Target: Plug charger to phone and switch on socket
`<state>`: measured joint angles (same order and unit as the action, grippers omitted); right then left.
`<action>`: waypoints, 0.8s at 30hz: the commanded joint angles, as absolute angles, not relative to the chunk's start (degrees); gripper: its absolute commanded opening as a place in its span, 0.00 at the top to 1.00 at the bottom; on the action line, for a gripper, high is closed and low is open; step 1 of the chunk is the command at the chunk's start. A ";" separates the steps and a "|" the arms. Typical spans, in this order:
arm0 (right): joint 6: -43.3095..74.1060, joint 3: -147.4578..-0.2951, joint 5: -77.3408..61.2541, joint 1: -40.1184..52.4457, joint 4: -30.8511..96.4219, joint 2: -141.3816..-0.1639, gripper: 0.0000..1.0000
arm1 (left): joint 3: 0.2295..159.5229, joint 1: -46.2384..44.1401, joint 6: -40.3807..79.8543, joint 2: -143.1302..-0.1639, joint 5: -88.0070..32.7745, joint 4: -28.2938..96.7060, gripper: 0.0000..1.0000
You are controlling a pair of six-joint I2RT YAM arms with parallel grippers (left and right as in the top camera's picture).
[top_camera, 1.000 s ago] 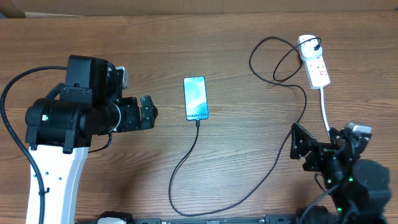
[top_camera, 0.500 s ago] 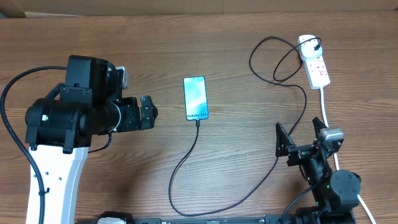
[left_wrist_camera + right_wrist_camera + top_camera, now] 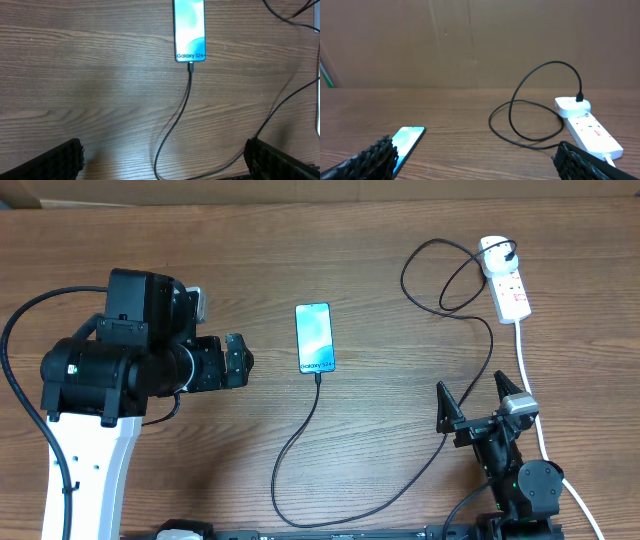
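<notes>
The phone (image 3: 314, 338) lies screen-up mid-table with the charger (image 3: 300, 430) tip in its near end. The black cable loops rightward up to the socket (image 3: 505, 280) at the far right. The left gripper (image 3: 240, 358) beside the phone and the right gripper (image 3: 474, 405) both gape empty, the right one flanked by the cable and the thick white cord (image 3: 523, 355).

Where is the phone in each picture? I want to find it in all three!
Overhead: the phone lies near the middle, a little above centre.
Left wrist: the phone is at the top edge, right of centre, partly cut off.
Right wrist: the phone lies at the bottom left.
Shared landmark: the black charger cable, seen in all three views.
</notes>
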<state>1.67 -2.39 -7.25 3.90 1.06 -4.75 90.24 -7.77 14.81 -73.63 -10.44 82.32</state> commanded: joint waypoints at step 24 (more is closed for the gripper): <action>-2.33 -0.47 -6.04 3.38 4.54 -3.25 0.00 | 90.15 -7.94 14.15 -73.49 -10.04 82.28 0.00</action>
